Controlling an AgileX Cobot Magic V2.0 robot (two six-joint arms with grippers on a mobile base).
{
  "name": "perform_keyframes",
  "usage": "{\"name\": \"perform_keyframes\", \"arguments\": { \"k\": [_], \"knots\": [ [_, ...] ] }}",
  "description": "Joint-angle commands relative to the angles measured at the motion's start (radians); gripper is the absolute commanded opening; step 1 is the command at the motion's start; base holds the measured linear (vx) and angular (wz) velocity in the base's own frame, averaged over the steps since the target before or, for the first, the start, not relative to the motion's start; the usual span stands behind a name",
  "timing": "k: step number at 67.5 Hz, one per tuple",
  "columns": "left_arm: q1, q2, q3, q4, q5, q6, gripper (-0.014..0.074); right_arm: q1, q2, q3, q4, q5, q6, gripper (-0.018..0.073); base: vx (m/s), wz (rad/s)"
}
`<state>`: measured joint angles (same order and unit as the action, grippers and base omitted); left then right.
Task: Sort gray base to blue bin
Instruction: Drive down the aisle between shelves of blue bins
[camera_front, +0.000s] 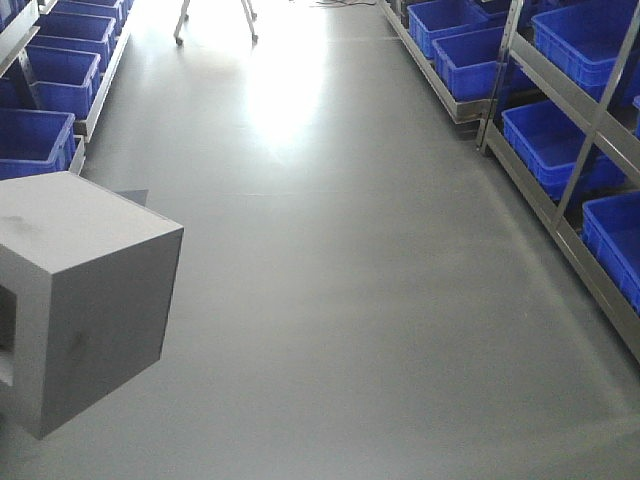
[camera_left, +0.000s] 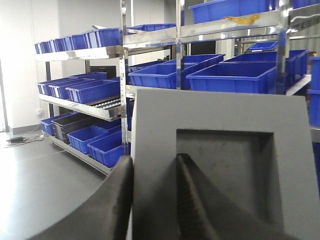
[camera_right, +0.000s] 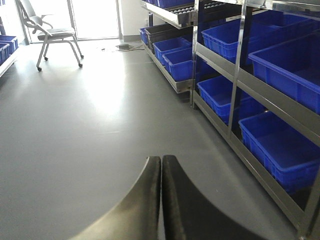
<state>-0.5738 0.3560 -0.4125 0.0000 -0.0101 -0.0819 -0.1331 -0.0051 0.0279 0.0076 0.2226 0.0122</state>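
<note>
Gray floor (camera_front: 350, 300) runs between steel racks (camera_right: 238, 75) (chair (camera_right: 56, 34) by perhaps a window (camera_right: 95, 17)).

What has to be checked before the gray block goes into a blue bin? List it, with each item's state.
1. Grip: left gripper pinches a wall of the gray block, one finger in its recess: ok.
2. Block over a bin: it hangs over bare floor: not ok.
3. Which blue bin to use: many look alike: cannot tell.
4. Other arm: right gripper shut, empty: ok.
5. Aisle: only a chair at the far end: ok.
</note>
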Motion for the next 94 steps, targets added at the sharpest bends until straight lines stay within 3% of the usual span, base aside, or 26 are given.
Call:
{"name": "perform_keyframes", "arguments": {
  "k": [1,94],
  "knots": [
    [-0.001,0.006,-0.028,-0.01,-0.111,-0.012,0.0004,-0.006,0.018,0.002,-0.008,-0.075,-0.012,-0.0005,0.44,0.01],
    [-0.001,0.006,-0.028,-0.01,-0.111,-0.012,0.0004,-0.006,0.018,0.002,-0.008,-0.075,-0.012,-0.0005,0.43,0.06]
  ]
}}
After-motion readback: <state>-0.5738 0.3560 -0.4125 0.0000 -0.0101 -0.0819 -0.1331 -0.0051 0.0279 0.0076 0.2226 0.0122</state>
